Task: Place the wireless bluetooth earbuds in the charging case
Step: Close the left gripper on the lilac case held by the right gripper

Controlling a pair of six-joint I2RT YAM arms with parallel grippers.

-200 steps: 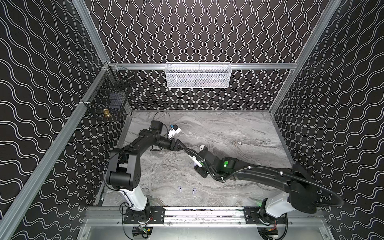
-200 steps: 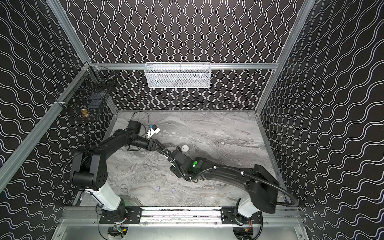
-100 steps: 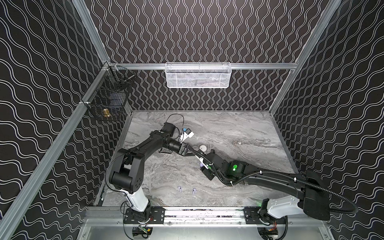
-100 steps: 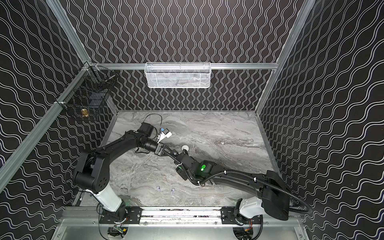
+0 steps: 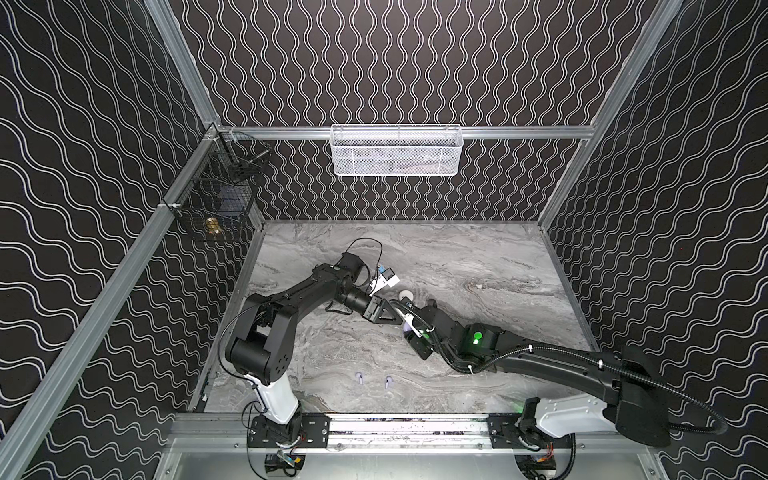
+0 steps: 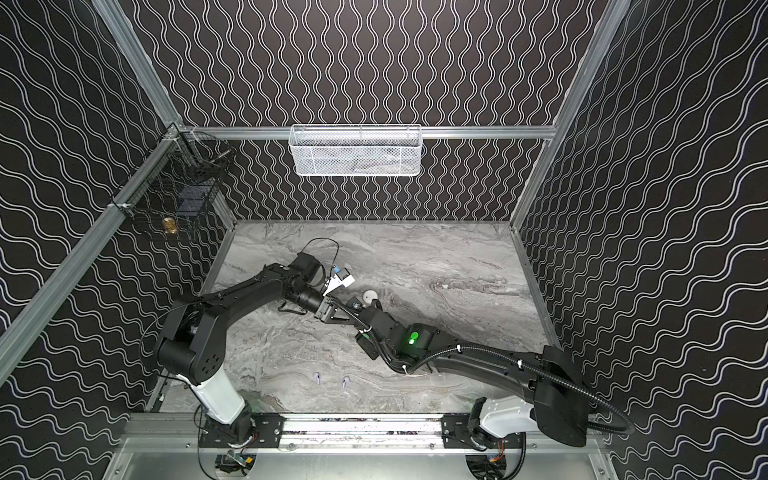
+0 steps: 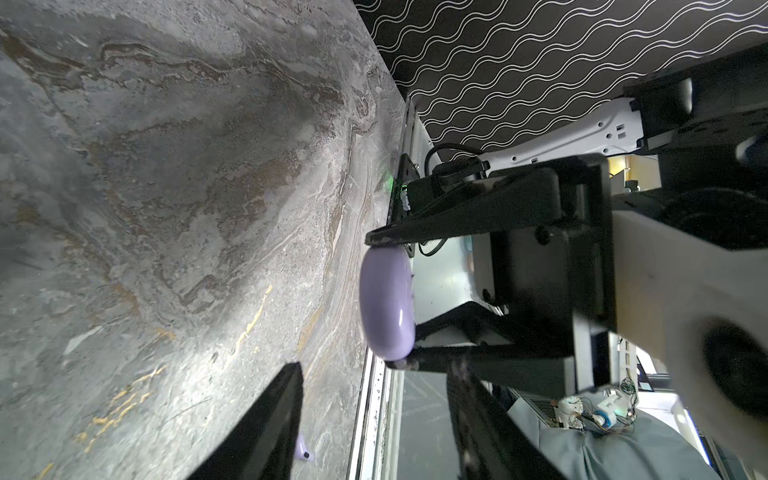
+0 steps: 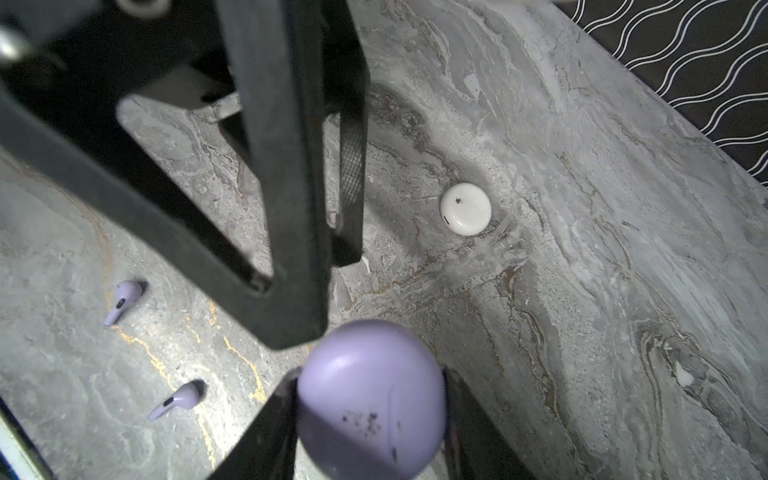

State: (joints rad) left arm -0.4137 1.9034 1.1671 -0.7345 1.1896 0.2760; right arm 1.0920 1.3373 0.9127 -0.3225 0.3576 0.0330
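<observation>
While both lavender earbuds lie loose on the counter near its front edge, the right pincer clamps the closed lavender charging case aloft, presumably so the open left pincer can lift its lid.

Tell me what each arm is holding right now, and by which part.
The right gripper clamps the purple case across its rounded sides. The left gripper holds nothing; its jaws stand open beside the case.

Grey marble tabletop with white round case, two lavender earbuds.
</observation>
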